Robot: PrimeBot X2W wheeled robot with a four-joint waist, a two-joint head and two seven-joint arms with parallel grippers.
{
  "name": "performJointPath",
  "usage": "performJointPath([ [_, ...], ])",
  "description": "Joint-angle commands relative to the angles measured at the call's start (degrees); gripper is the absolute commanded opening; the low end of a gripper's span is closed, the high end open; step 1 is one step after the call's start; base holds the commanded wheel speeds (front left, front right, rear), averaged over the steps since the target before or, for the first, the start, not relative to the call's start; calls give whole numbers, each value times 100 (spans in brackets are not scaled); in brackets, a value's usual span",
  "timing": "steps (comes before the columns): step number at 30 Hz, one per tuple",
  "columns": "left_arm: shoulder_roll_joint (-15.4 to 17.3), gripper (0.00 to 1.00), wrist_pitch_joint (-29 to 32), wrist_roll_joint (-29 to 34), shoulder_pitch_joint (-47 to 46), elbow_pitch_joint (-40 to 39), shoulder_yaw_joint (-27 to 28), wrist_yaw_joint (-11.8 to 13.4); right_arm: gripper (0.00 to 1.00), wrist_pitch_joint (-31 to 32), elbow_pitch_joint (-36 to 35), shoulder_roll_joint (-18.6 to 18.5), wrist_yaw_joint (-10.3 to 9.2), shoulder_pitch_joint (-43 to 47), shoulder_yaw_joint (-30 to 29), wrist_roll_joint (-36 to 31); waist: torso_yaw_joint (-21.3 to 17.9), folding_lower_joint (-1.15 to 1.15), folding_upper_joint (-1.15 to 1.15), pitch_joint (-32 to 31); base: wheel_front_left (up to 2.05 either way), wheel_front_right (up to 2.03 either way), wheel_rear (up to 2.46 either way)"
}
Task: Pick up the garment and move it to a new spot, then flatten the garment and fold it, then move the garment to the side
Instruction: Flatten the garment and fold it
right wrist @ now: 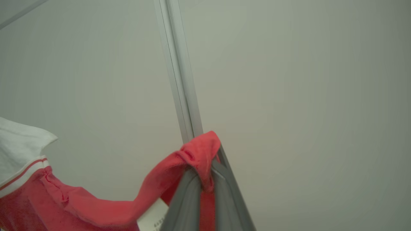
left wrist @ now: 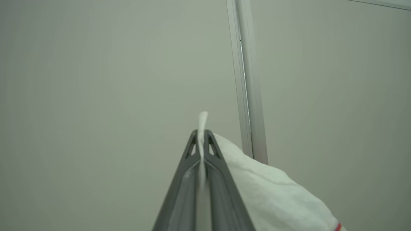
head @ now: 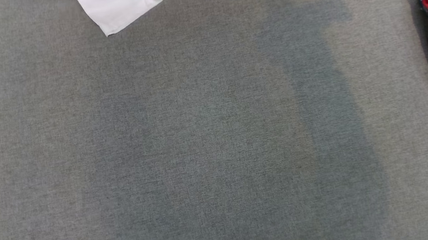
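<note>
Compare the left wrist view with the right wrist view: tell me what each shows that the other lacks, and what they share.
Left wrist, not right: the left gripper, jaws shut on a white fold of the garment. Right wrist, not left: the right gripper, jaws shut on the garment's red cloth, plus a white label below it. Both: the garment's white part with a red stripe, a pale wall and a pale upright post.

Garment (left wrist: 273, 192) in left claw (left wrist: 201, 134) (over surface (head: 200, 136))
</note>
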Motion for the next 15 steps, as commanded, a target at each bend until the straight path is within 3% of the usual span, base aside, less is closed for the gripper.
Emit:
performJointPath([
  [1,-49,0,4,-44,124,176,36,-30,0,-39,237,39,0,-31,186,85,57,0,0,101,0,0,0],
  [8,-404,0,-2,-326,1042,885,315,-157,0,-232,1197,80,0,271,964,523,296,0,0,516,0,0,0],
  [15,-683,0,-4,-601,2401,797,853,-277,0,-551,1354,-61,0,1281,1488,1172,361,0,0,654,0,0,0],
])
